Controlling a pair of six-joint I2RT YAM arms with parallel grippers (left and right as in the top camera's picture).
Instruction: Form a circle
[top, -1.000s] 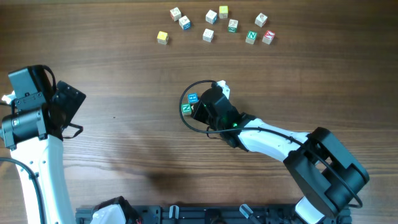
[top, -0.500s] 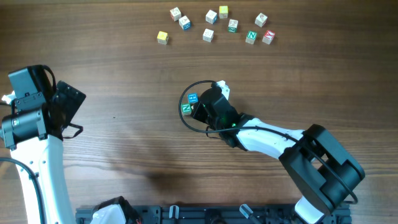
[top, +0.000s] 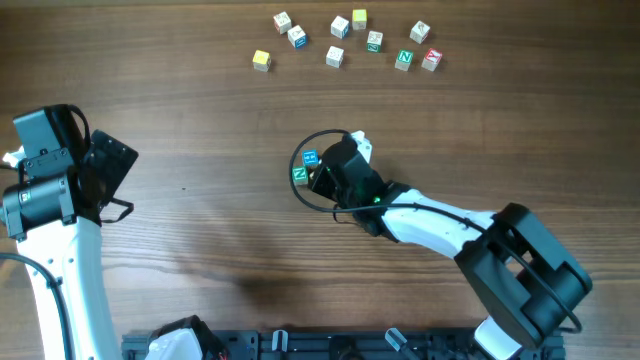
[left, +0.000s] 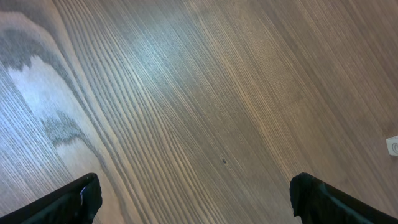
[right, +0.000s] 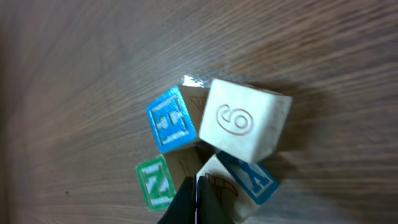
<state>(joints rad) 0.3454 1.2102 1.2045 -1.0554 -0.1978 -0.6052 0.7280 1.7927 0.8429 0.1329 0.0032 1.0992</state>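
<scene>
Jaws pressed together, the right gripper (right: 196, 194) sits against the circle (right: 239, 121), a clump well apart from the loose cubes (top: 335, 56), seemingly nudging it round. The next move calls for short, gentle pushes. The left gripper (left: 194, 193) hangs spread, well away from the circle.

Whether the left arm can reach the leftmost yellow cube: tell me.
Probably yes: the left claw is open and empty, and only bare table lies between it and the yellow cube.

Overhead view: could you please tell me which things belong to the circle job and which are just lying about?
Job in hand:
- circle, two letter cubes showing, packed together
- right gripper, shut, tips at the circle

Lying about:
- loose cubes, scattered well apart from the circle
- left gripper, open, off to the side
</scene>
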